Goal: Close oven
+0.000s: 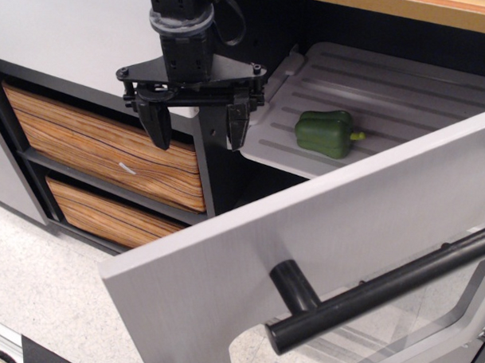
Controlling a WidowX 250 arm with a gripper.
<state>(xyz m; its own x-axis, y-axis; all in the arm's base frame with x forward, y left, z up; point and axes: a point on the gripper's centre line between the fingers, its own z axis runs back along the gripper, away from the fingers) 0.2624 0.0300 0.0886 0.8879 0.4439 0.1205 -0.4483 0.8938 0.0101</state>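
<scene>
A speckled pale floor [46, 276] is running along the lower left, and a grey worktop [70, 36] is covering the toy kitchen unit, with two wood-grain drawers [106, 150] stacked in a dark frame on the left. The oven [399, 88] is occupying the right half of the view: its dark cavity is standing open, and a grey ribbed tray [430, 79] is projecting from it, carrying a green bell pepper [326, 133] near the tray's front left.

The oven door [324, 226] is swinging out toward the camera, its brushed-grey face filling the foreground, with the glass window [392, 343] at the lower right and the black bar handle [374, 296] standing off the panel on a round post. The gripper [194, 123] is hanging above the divider between the drawers and the oven, beside the tray's left corner, well apart from the door; its two dark fingers [156, 121] are pointing down, spread apart and holding nothing.

Handling, as a judgement: the door is appearing to be a rigid, light plastic panel turning on a hinge, so a steady push should be moving it without any grasp. The brushed face is looking smooth and may be letting a fingertip slide; the glazed area is best avoided. Two contact options are presenting themselves: pressing on the outer grey face near the free edge, far from the hinge, or closing the fingers around the bar handle. Whether the protruding tray is clearing the closing door cannot be told.
</scene>
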